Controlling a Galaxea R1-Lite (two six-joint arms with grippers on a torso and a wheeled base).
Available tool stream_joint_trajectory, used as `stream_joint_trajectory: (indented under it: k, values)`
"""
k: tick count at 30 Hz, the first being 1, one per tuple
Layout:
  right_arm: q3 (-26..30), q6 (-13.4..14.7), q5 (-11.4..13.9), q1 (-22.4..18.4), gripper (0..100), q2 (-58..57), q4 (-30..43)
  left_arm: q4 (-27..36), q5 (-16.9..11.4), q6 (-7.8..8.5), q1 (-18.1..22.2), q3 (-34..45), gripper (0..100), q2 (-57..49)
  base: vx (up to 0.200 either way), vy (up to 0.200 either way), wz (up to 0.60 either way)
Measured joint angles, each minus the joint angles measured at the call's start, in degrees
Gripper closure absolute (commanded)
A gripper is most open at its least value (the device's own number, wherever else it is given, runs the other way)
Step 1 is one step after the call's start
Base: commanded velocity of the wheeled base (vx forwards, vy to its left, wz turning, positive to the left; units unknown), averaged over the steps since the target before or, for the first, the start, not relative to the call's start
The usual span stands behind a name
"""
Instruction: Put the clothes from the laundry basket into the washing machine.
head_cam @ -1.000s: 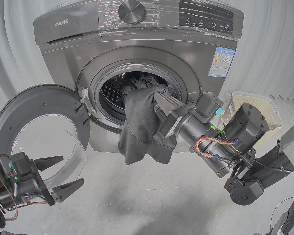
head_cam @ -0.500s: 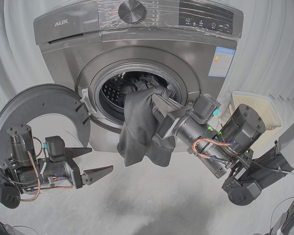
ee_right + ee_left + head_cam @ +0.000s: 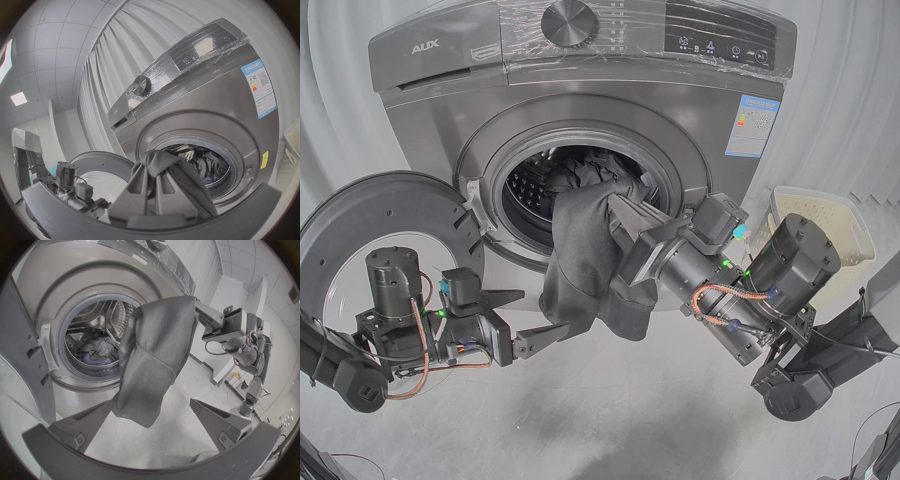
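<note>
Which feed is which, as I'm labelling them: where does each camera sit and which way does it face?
Head: on the robot's head, facing forward-down at the washing machine; left end effector and right end effector show.
Left wrist: on the left arm, facing the drum; own open fingers show.
Right wrist: on the right arm, facing the machine's front; own fingers clamp the dark garment.
Shared: all three show that garment at the drum's mouth.

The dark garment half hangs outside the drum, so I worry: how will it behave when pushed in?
Probably floppy: the dark garment drapes limply from the right gripper, past the opening of the washing machine. Likely light, since one pinched end carries it. Its loose tail may drag on the rim.
</note>
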Motion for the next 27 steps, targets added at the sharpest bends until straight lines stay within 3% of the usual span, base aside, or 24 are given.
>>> stream_joint_trajectory:
  k: [9, 20, 21, 27]
  values:
    - [0.0, 0.0, 0.0, 0.3, 100, 0.2, 0.0, -3.4, 0.4, -0.57, -0.8, -3.2, 0, 7.0, 0.000, 0.000, 0.00]
    - [0.1, 0.1, 0.0, 0.3, 100, 0.3, -0.2, -5.4, 3.5, -0.88, -2.6, -7.8, 0, 12.8, 0.000, 0.000, 0.00]
    - [0.1, 0.0, 0.0, 0.4, 100, 0.3, -0.5, -5.7, 4.1, -0.88, -2.7, -8.2, 100, 13.3, 0.000, 0.000, 0.00]
    - [0.3, 0.0, 0.0, 0.4, 100, 0.3, -0.8, -7.6, 4.9, -0.88, -3.5, -9.0, 100, 15.0, 0.000, 0.000, 0.00]
